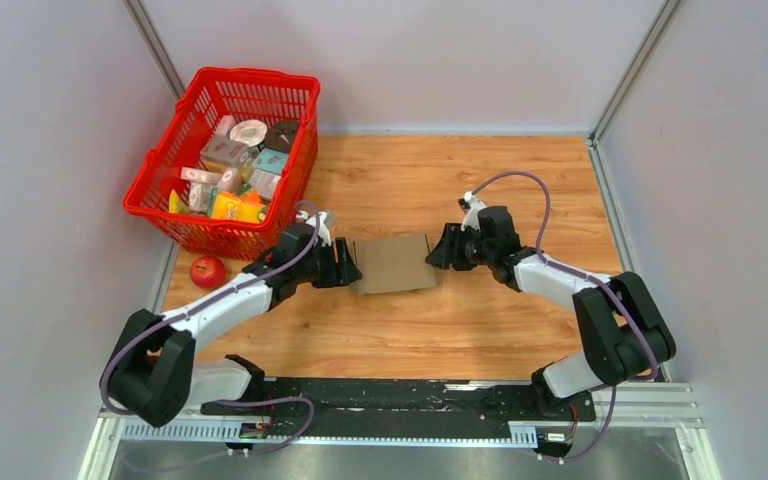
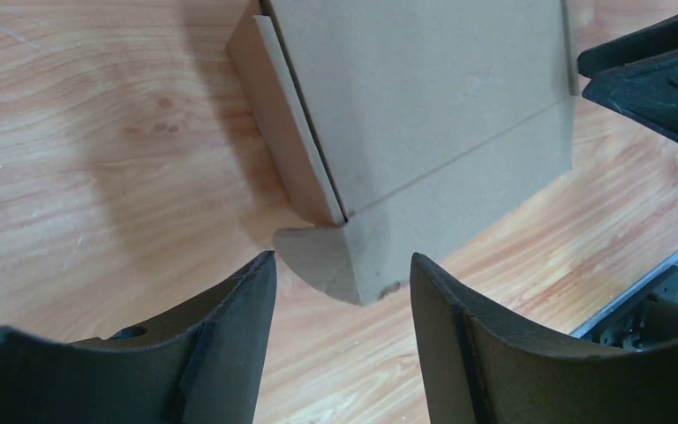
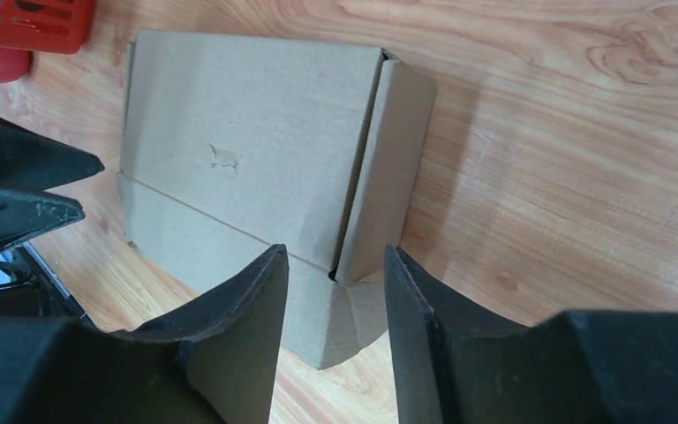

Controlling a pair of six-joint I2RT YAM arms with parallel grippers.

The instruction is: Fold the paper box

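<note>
The paper box (image 1: 395, 263) is a plain brown cardboard mailer lying on the wooden table between my two grippers, its side flaps partly raised. My left gripper (image 1: 348, 266) is open at the box's left end; in the left wrist view the box (image 2: 424, 106) lies just beyond its fingertips (image 2: 342, 265), its corner flap between them. My right gripper (image 1: 438, 250) is open at the box's right end; in the right wrist view the box (image 3: 247, 150) has its corner tab between the fingers (image 3: 335, 265). Neither holds the cardboard.
A red basket (image 1: 299, 160) full of small printed packages stands at the back left. A red apple (image 1: 208, 271) lies in front of it, left of my left arm. The table's metal front rail (image 1: 400, 400) runs along the near edge.
</note>
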